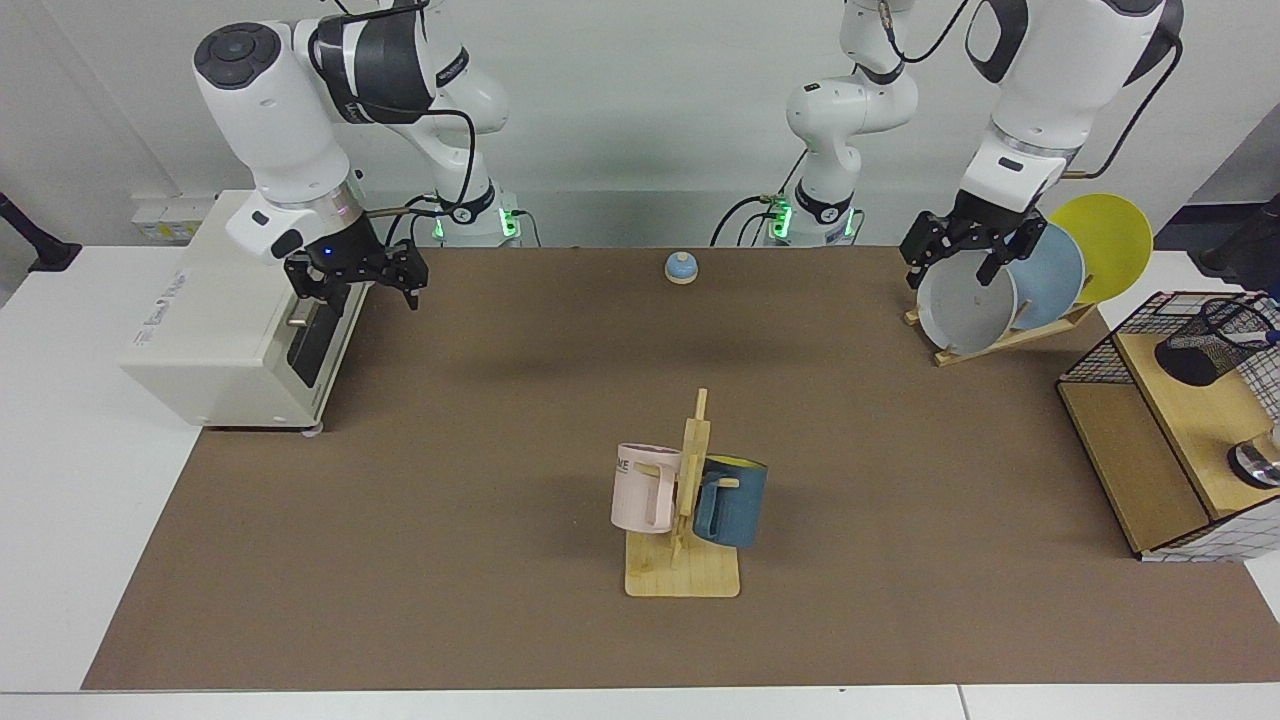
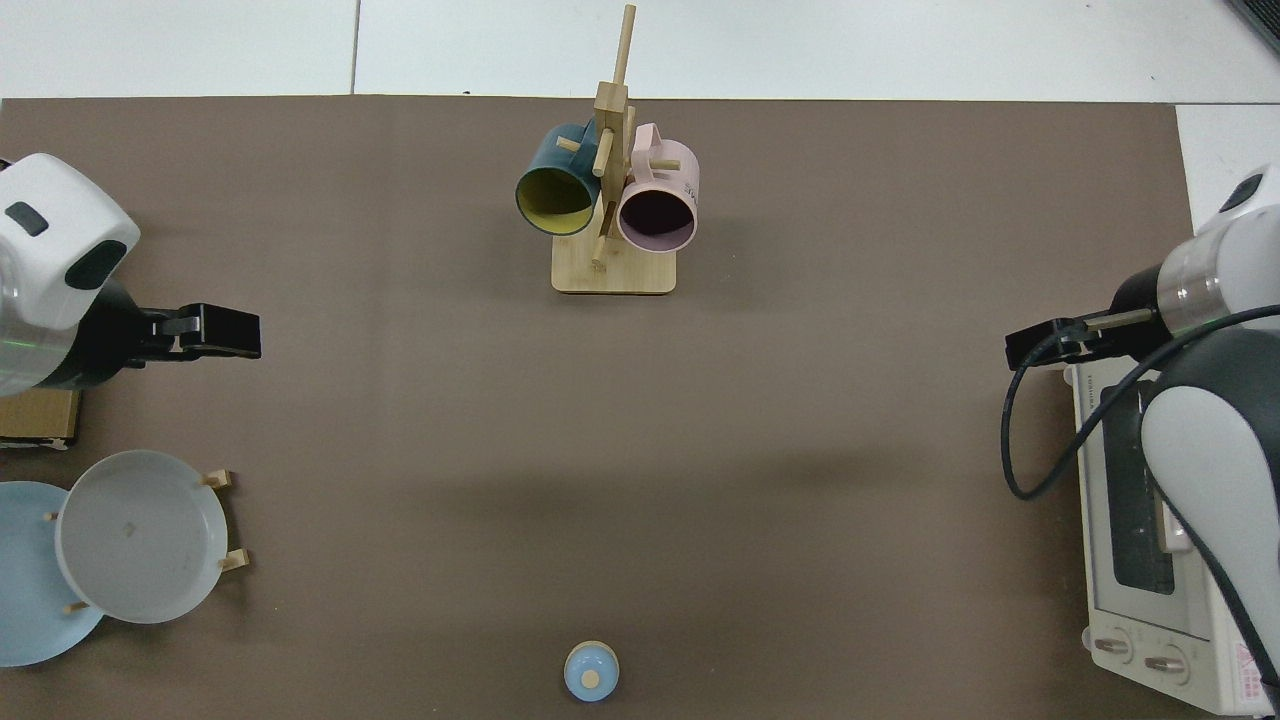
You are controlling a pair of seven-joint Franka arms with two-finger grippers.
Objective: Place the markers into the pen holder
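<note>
One marker [image 1: 1262, 340] pokes from the single black mesh pen holder [image 1: 1205, 344] on the shelf [image 1: 1180, 440], far right of the frame, its blue end pointing right. Left gripper [image 1: 951, 265] hangs empty, fingers apart, over three plates [image 1: 965, 307]. Right gripper [image 1: 358, 283] waits open beside the oven [image 1: 215, 320].

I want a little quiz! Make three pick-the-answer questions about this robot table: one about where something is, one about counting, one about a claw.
1. Where is the pen holder?
A. on the wire and wood shelf
B. on the mug rack
C. on the toaster oven

2. How many mugs hang on the mug rack?
A. one
B. two
C. four

3. The left claw is
A. holding a plate
B. open and empty
C. inside the pen holder

Answers: 1 A, the black mesh cup sits on the shelf's wooden top. 2 B, one pink mug, one blue mug. 3 B, its fingers are spread with nothing between, above the grey plate.
</note>
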